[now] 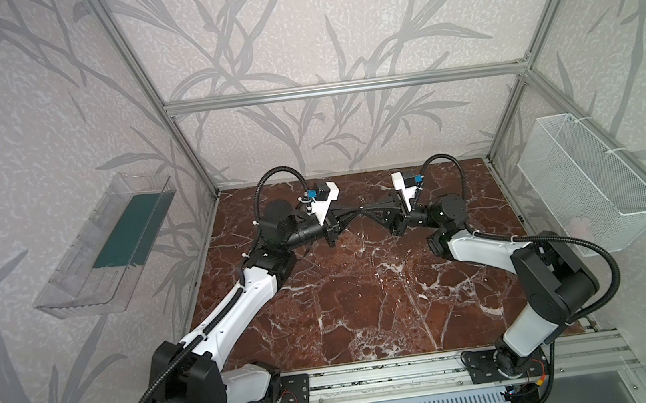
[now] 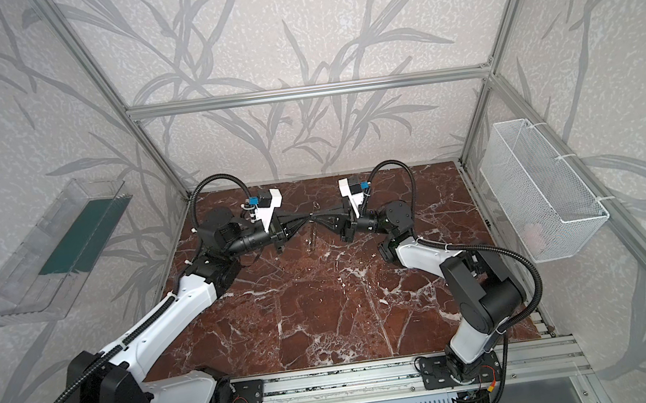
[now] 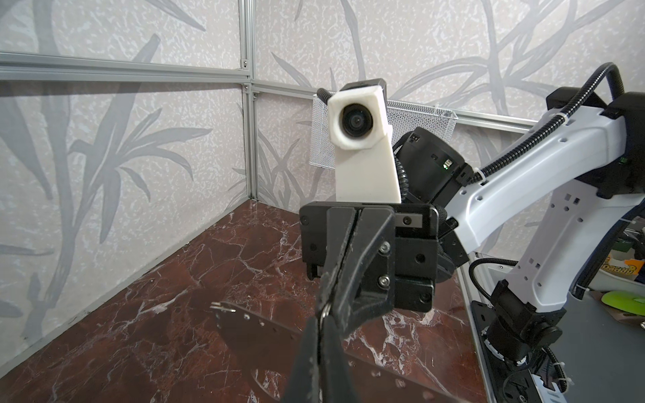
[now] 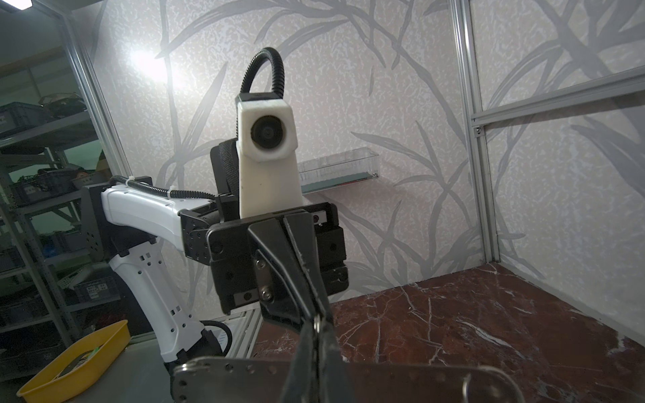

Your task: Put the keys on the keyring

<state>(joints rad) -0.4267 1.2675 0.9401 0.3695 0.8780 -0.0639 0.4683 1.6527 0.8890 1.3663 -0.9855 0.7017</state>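
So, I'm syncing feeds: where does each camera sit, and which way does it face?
Top view: high in front, looking down on the table; both arms, left gripper tip-to-tip with right gripper.
Top view: beside it, same aim, same table, arms.
Left wrist: on the left arm, facing the right arm; own gripper shows.
Right wrist: on the right arm, facing the left arm; own gripper shows.
Shared: both wrist views show keys and keyring.

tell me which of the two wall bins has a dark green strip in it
The clear plastic bin on the left wall holds the green strip; the white mesh basket opposite shows none.
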